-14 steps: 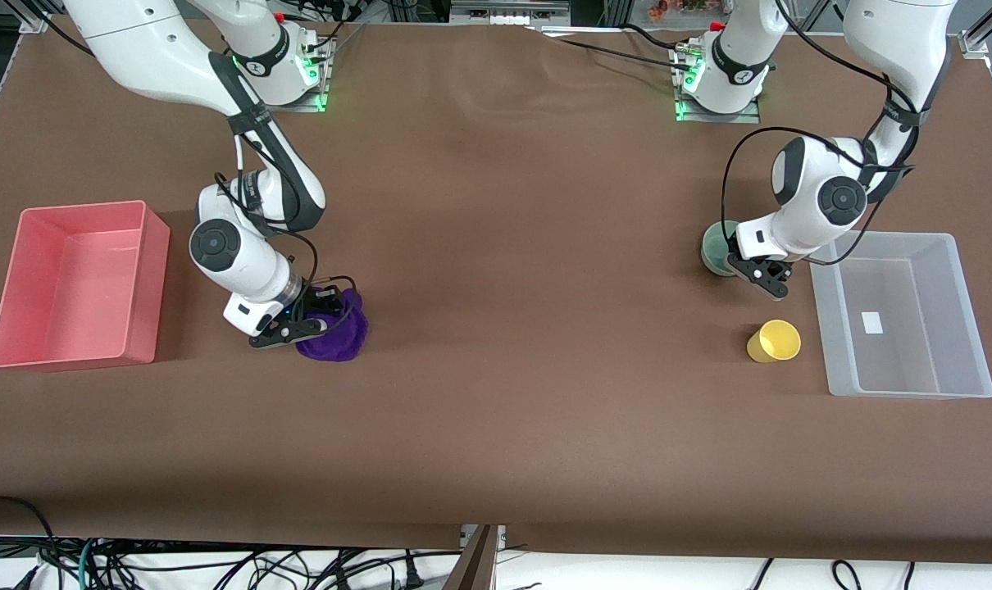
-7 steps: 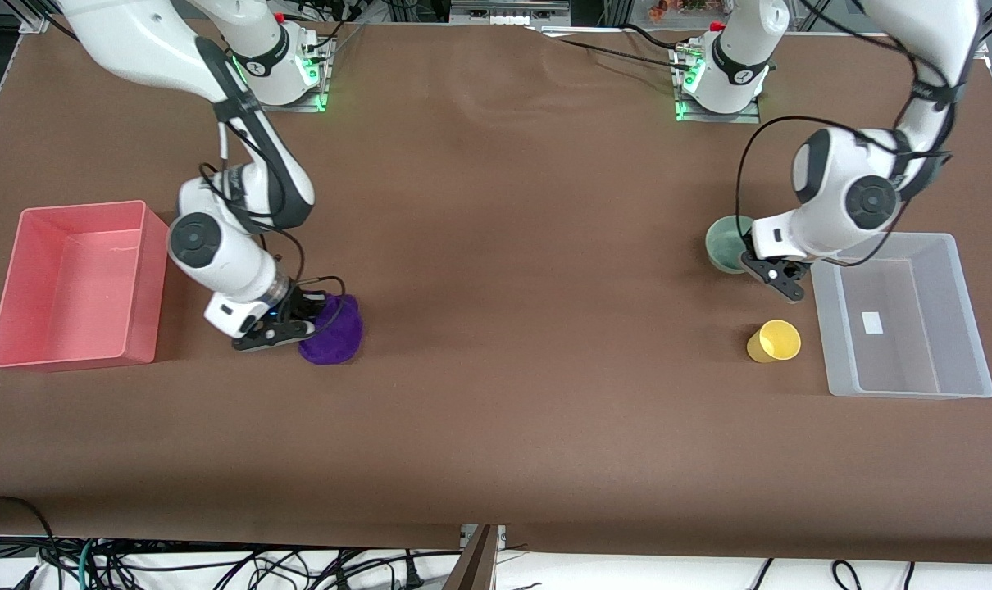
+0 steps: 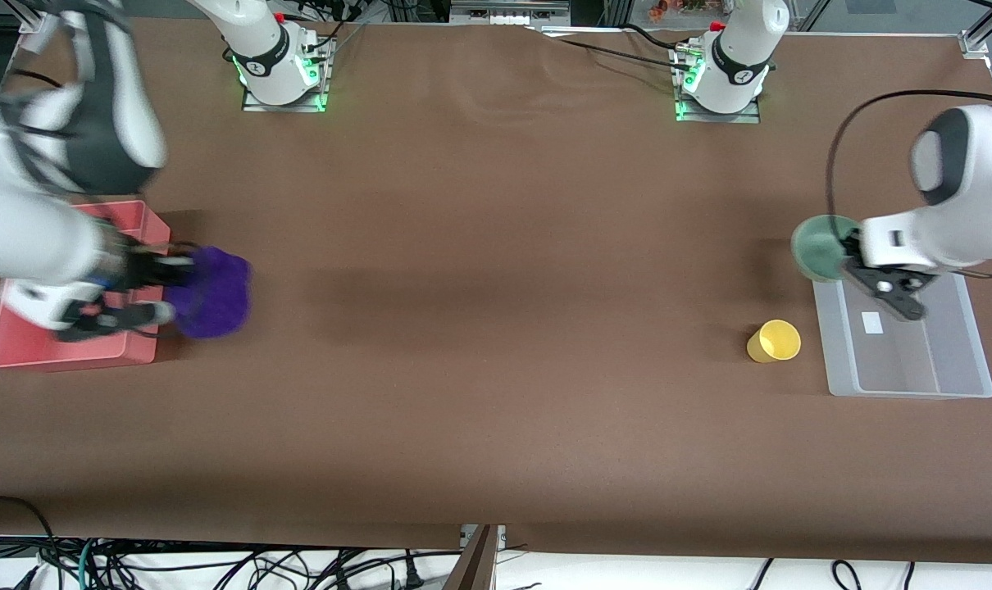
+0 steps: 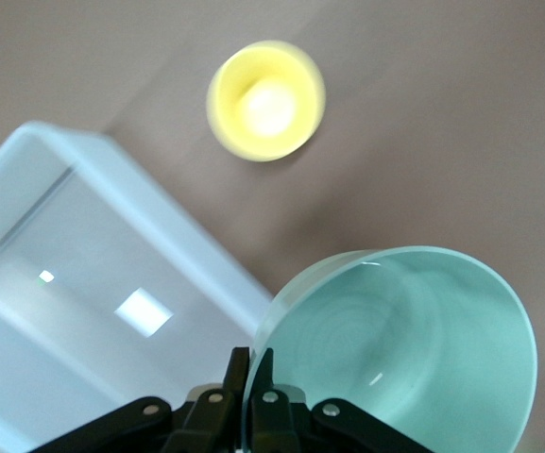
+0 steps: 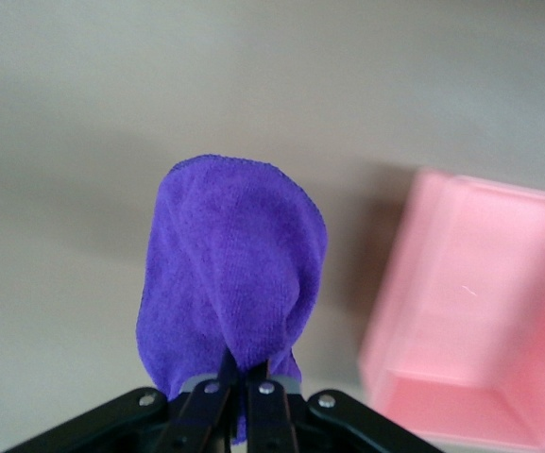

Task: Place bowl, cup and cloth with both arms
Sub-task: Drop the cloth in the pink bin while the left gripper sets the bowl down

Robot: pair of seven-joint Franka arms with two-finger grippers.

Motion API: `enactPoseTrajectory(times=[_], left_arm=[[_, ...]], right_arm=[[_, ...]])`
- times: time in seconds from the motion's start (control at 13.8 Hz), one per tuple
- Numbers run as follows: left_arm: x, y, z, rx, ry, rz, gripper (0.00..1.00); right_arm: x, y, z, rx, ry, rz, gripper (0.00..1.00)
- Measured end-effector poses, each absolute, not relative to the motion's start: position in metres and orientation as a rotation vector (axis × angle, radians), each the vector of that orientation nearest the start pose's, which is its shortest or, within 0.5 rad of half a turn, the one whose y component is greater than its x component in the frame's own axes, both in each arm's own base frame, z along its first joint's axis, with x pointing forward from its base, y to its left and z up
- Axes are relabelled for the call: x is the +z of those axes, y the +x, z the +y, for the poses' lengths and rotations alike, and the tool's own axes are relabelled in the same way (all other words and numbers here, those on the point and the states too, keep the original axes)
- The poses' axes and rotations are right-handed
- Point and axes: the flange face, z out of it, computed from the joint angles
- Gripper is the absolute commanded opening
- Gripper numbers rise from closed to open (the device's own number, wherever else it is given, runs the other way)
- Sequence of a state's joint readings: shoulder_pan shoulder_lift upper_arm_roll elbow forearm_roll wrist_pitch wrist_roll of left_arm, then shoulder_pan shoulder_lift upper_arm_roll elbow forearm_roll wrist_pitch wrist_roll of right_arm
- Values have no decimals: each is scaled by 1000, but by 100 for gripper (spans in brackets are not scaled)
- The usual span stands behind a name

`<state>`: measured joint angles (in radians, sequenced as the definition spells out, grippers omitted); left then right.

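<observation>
Your two arms are glossy white shells with dark grey to black joint bands and round dark caps on the elbows. Each base at the top of the front frame sits on a metal plate, lit green at the foot, with a red fitting near the top. A thin black cable loops off the left arm in the upper right of the frame. The left claw and right claw are black, with small silver screws on their finger mounts.
</observation>
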<state>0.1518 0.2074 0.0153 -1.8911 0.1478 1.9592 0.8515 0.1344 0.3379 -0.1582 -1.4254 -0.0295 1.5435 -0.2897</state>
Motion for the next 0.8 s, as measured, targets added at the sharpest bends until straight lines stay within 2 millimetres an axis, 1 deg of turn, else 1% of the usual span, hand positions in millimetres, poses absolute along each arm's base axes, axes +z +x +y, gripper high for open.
enactPoseTrajectory(times=[0.07, 0.14, 0.22, 0.29, 0.36, 0.43, 0.58, 0.65, 0.72, 0.8], left_arm=[[378, 586, 137, 298, -2870, 1123, 0], [366, 592, 164, 303, -2881, 1112, 0], [351, 598, 191, 306, -2891, 1104, 0], [333, 604, 212, 305, -2895, 1107, 0], [311, 609, 231, 287, -2889, 1121, 0], [287, 613, 246, 262, -2879, 1139, 0], [242, 613, 265, 239, -2888, 1149, 0], [223, 611, 268, 239, -2920, 1137, 0], [207, 609, 269, 242, -2952, 1130, 17], [196, 607, 269, 246, -2973, 1125, 78]], right_arm=[[495, 632, -55, 399, -3133, -452, 0], [495, 624, -104, 431, -3124, -474, 0], [491, 616, -144, 460, -3115, -479, 0], [483, 608, -173, 491, -3107, -463, 0], [472, 603, -192, 520, -3100, -438, 0], [456, 600, -205, 541, -3096, -413, 0], [414, 593, -221, 567, -3092, -383, 0], [391, 588, -229, 580, -3089, -369, 0], [370, 581, -237, 589, -3087, -353, 0], [352, 575, -244, 589, -3088, -344, 0]])
